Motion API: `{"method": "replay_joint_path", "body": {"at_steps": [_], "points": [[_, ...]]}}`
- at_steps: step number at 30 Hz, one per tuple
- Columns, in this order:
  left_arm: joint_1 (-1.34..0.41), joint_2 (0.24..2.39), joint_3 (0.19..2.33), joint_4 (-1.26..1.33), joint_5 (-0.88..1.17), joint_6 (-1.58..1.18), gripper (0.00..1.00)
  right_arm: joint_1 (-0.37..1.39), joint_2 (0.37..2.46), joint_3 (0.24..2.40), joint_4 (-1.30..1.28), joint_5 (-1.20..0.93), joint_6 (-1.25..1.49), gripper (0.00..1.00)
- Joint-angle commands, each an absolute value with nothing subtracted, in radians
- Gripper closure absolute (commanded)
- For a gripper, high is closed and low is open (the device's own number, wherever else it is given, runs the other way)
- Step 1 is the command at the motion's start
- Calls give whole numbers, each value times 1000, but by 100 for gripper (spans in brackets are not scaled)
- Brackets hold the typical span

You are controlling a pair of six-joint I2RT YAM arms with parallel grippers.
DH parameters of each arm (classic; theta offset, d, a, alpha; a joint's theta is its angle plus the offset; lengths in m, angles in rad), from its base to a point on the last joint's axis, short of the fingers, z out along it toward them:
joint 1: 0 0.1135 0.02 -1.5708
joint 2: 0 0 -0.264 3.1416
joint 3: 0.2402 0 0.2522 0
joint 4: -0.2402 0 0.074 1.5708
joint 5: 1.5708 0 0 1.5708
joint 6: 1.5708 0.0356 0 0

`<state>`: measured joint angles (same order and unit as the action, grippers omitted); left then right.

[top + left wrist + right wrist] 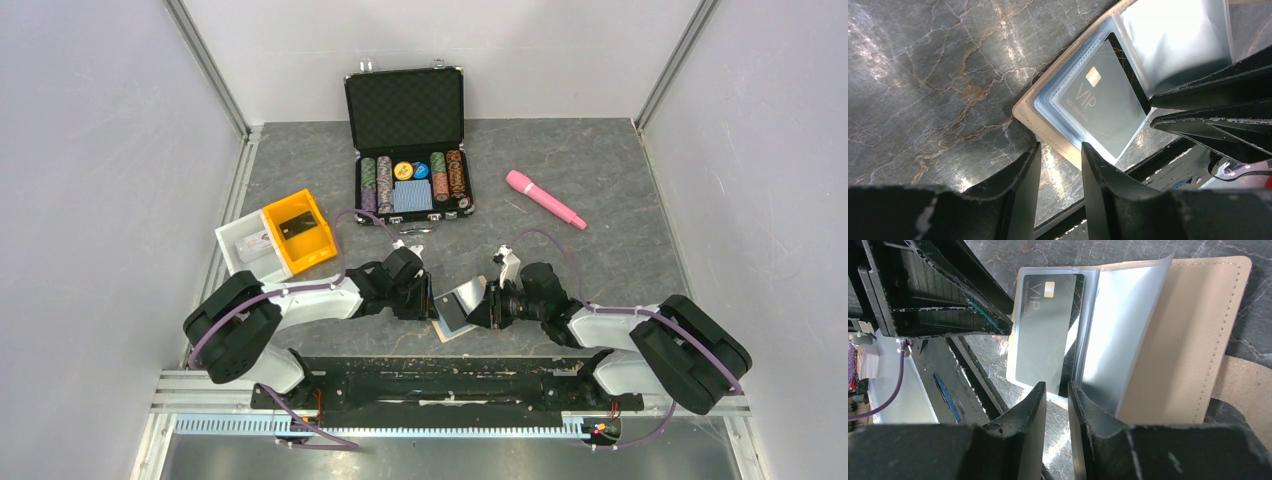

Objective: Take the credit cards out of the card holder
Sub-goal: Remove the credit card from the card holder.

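Chip case (408, 140), marker (545, 199), bin (298, 232) beyond card holder (455, 311)

Lab test cell — white enclosure walls (100, 150)

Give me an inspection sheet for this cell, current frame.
Surface: grey veined table.
Job's things: tan card holder lying open between the two grippers; dark VIP card sits among its clear sleeves.
Clutter: open poker chip case at the far side; pink marker to its right; yellow bin and white bin at the left.
Grippers: left gripper open, at the holder's corner; right gripper at the card's edge, grip unclear.
Cables: purple cable along each arm; no snag seen.
Surroundings: white walls on an aluminium frame.
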<state>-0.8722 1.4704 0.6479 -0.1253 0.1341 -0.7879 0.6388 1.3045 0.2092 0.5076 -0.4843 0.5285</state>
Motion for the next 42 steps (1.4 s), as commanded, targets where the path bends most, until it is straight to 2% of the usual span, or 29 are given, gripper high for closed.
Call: {"method": "replay_joint_path", "body": {"at_steps": [1, 16, 30, 35, 42], "points": [[-875, 1462, 672, -169, 148, -746, 57, 640, 1298, 210, 532, -482, 555, 75], [-876, 1384, 636, -128, 176, -807, 56, 640, 1294, 223, 527, -486, 546, 75], [-876, 1489, 616, -66, 178, -811, 59, 641, 1338, 190, 594, -485, 567, 75], [-876, 1481, 615, -80, 160, -808, 60, 642, 1308, 192, 565, -467, 564, 72], [-876, 1456, 640, -119, 162, -796, 60, 641, 1204, 211, 478, -437, 550, 76]]}}
